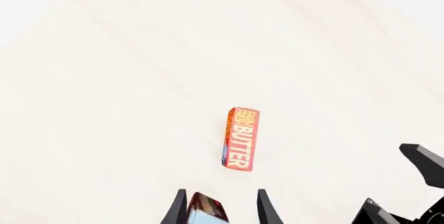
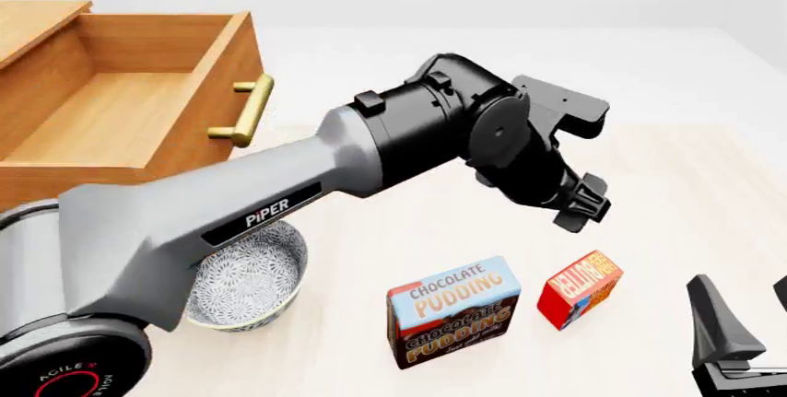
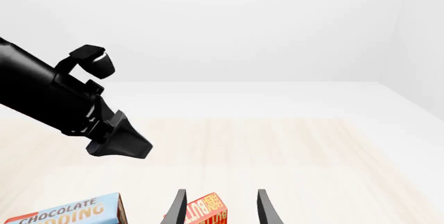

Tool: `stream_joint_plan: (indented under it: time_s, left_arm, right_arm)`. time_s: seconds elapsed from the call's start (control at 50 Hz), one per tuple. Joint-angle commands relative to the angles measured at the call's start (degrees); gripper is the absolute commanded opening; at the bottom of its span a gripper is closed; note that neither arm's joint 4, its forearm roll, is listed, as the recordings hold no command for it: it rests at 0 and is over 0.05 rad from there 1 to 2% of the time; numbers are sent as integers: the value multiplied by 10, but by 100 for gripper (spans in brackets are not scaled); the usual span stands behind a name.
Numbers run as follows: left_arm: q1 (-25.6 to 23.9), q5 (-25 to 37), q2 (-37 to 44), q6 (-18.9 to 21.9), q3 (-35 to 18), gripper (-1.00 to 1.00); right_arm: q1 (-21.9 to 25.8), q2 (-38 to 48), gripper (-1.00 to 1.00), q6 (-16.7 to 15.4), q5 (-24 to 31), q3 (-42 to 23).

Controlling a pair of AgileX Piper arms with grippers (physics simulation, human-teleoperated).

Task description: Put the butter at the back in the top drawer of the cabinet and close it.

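At the far left of the front view stands the cabinet (image 2: 37, 24), its top drawer (image 2: 117, 107) pulled wide open, the brass handle (image 2: 250, 111) on its front facing right. Below it a patterned bowl (image 2: 252, 279) sits on the table (image 2: 688, 194), partly hidden by the left arm (image 2: 246, 213), which reaches up and across the middle. The left gripper (image 2: 581, 202) hangs above the boxes, its fingers apart with nothing between them. Under it a pudding box (image 2: 455, 312) stands upright, and just to its right, near but apart, a butter box (image 2: 581, 288) lies flat at an angle. In the left wrist view the fingers (image 1: 176, 211) are spread, a corner of the pudding box (image 1: 207, 211) shows between them, and a butter box (image 1: 240, 139) lies farther off on the bare table; whether it is the same butter box I cannot tell. At the far right of the front view the right gripper (image 2: 738, 337) sits low at the frame's edge; its wrist view shows the fingers (image 3: 263, 209) apart, with the butter box showing between them but not clamped
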Motion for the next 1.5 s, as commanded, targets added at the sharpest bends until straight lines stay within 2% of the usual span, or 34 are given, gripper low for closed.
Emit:
stream_joint_plan:
  time_s: [0.02,0.26,0.74,0.78,1.24,1.5]
  left_arm:
    - [-25,16,37,1,-38,100]
    - [-39,26,62,-3,-59,100]
    - [-48,22,95,-13,-58,100]
    - [-55,18,99,-24,-55,100]
    - [-42,20,127,-23,-69,100]
    - [-37,38,149,-18,-99,100]
  right_arm:
    - [0,0,100,0,0,0]
    - [0,0,100,0,0,0]
    - [0,0,100,0,0,0]
    - [0,0,100,0,0,0]
    - [0,0,100,0,0,0]
    - [0,0,100,0,0,0]
